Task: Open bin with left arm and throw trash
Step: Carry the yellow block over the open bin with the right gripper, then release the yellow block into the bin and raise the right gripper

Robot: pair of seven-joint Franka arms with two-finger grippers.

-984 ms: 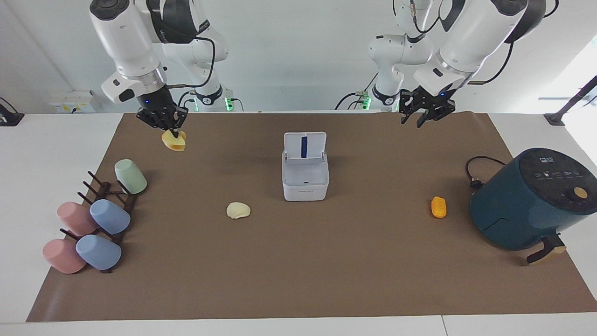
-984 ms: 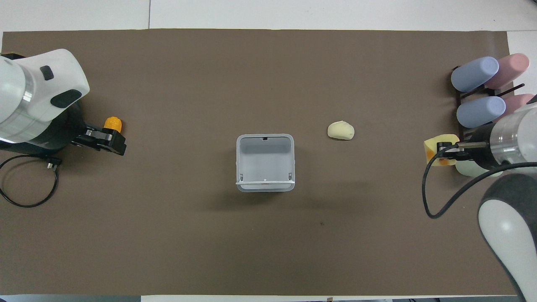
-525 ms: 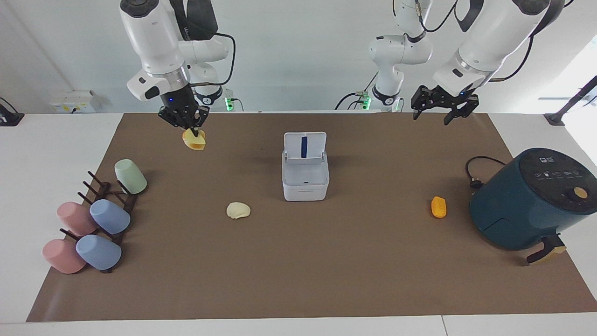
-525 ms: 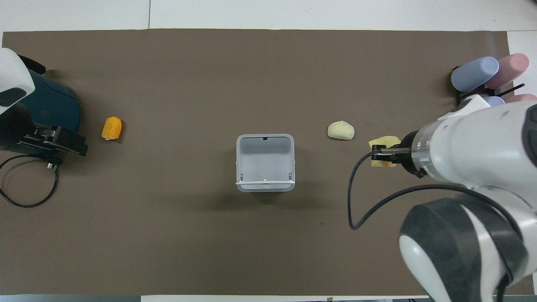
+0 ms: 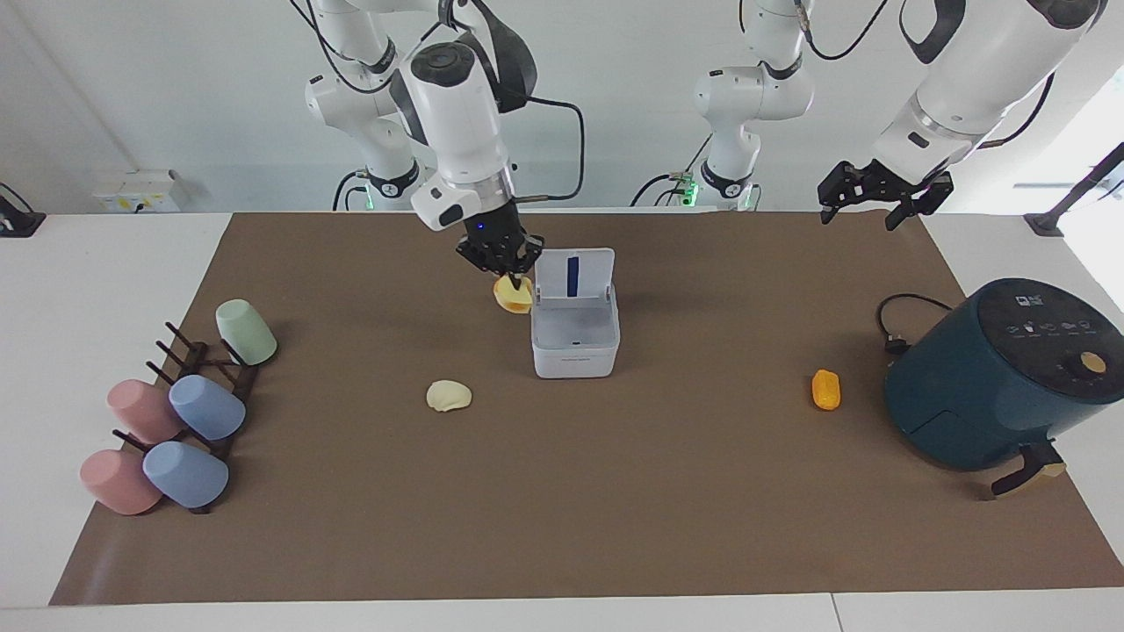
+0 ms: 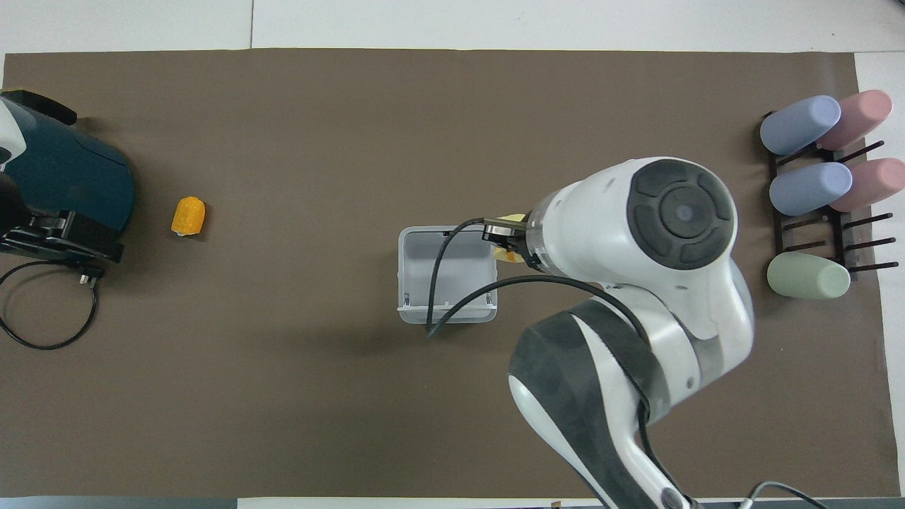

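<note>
The white-grey bin (image 5: 575, 355) stands mid-mat with its lid (image 5: 574, 274) upright and open; it also shows in the overhead view (image 6: 404, 268). My right gripper (image 5: 509, 277) is shut on the yellow wedge (image 5: 513, 296) and holds it in the air just beside the bin's rim, toward the right arm's end (image 6: 506, 253). The cream lump (image 5: 449, 396) lies on the mat, hidden under the right arm in the overhead view. The orange oblong (image 5: 825, 390) (image 6: 188, 215) lies beside the air fryer. My left gripper (image 5: 881, 195) (image 6: 78, 244) is open and empty, raised over the air fryer's end of the mat.
A dark-teal air fryer (image 5: 1001, 373) with its cord (image 6: 42, 311) stands at the left arm's end. A rack (image 5: 206, 369) holding several pastel cups (image 6: 802, 124) stands at the right arm's end.
My right gripper has carried the yellow wedge from over the cup rack's end across to the bin's rim. My left gripper has drawn back and up toward the air fryer's end.
</note>
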